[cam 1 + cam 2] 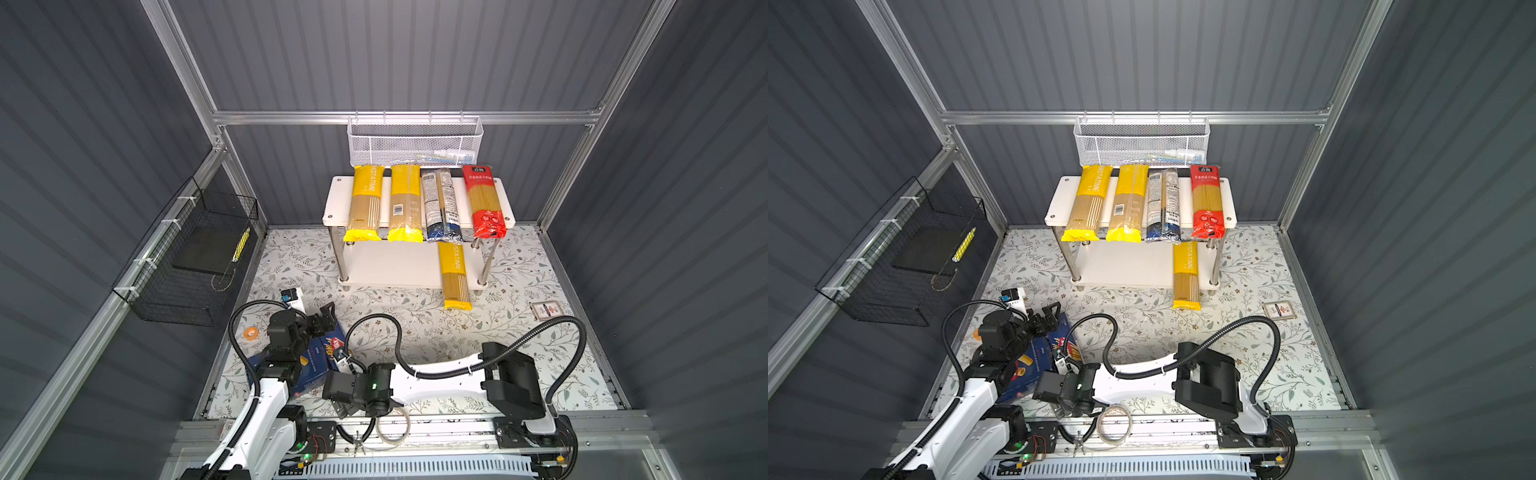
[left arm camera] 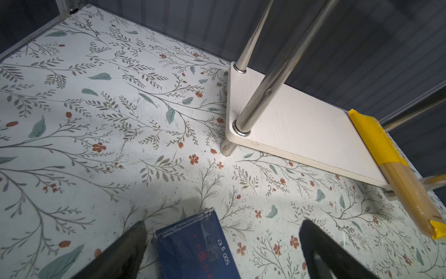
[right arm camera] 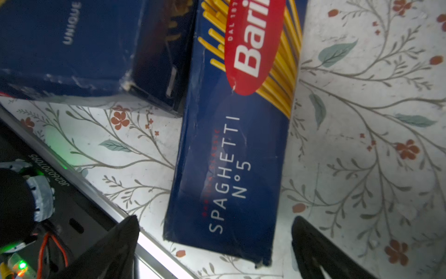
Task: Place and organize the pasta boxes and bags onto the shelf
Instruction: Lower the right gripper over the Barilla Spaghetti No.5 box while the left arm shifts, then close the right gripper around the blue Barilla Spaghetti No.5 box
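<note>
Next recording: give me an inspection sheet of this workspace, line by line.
Surface: floral tabletop, scuffed.
Job's things: shelf top board holds two yellow bags, clear bag, red bag; third yellow bag overhangs lower board; spaghetti box and wide box on tabletop.
Clutter: orange tape roll, small card, tape ring by front rail.
Grippers: left gripper open over a dark blue box end; right gripper open, fingers either side of spaghetti box.
Cables: black hoses loop over both arms.
Surroundings: white mesh basket on back rail, black wire basket on left wall.
</note>
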### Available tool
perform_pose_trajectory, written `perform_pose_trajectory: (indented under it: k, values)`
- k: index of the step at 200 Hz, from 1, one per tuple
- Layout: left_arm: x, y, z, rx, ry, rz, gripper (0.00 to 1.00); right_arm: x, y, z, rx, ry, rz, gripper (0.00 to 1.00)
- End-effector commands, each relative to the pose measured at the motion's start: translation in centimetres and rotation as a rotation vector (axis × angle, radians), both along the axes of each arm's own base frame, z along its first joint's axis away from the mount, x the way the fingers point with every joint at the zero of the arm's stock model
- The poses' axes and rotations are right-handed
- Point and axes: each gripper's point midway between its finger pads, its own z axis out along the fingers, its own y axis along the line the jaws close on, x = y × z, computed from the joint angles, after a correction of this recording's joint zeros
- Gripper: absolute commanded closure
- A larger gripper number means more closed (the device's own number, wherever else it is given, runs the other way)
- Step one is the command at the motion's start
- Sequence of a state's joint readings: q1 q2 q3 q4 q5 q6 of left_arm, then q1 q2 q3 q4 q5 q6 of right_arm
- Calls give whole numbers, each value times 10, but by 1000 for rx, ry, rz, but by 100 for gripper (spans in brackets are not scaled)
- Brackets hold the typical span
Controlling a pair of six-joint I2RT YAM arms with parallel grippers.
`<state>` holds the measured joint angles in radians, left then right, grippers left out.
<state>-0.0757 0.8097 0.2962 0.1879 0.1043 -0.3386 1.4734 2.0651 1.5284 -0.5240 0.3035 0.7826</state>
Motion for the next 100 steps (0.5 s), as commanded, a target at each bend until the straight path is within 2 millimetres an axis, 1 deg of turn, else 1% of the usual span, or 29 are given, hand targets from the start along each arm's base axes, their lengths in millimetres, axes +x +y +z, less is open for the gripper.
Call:
perform_pose_trajectory:
  k: [1, 20, 39, 63, 100]
  values:
    - [0, 1, -2, -5, 4, 9, 0, 7, -8, 3, -33, -23, -50, 1]
    - [0, -1, 0, -9, -4, -5, 0, 13, -14, 1, -50, -29, -83, 1]
    - [0, 0, 2, -3, -8, 2, 0, 15, -16, 0, -54, -28, -95, 1]
    - [-2, 7, 2, 13, -9, 33, 0, 15, -12, -3, -58, -14, -83, 1]
    - [-3, 9, 4, 22, -11, 45, 0, 14, -8, -8, -72, -2, -68, 1]
